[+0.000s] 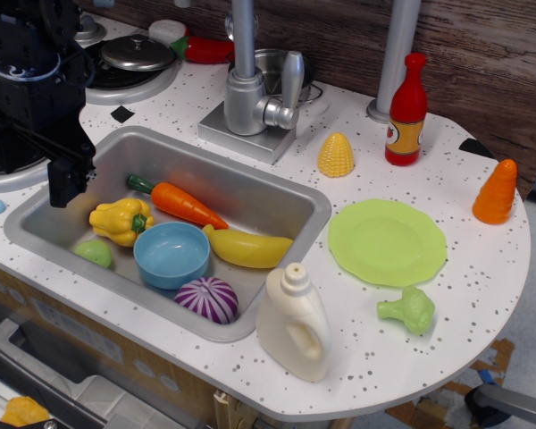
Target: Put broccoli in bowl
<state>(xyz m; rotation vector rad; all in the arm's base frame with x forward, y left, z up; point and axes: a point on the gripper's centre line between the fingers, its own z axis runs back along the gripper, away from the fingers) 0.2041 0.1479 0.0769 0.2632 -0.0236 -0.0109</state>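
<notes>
The light-green broccoli (408,310) lies on its side on the speckled counter at the right, just below the lime-green plate (387,241). The light-blue bowl (171,254) stands upright and empty in the sink (290,198), near its front. My black gripper (69,181) hangs over the sink's left end, far left of the broccoli and up-left of the bowl. Its fingers read as one dark mass, but they are open. Nothing shows in them.
In the sink around the bowl lie a yellow pepper (121,221), carrot (180,205), banana (247,248), purple onion (207,299) and small green ball (94,253). A white bottle (293,323) stands between sink and broccoli. Faucet (250,94), corn (336,155) and red bottle (406,112) stand behind.
</notes>
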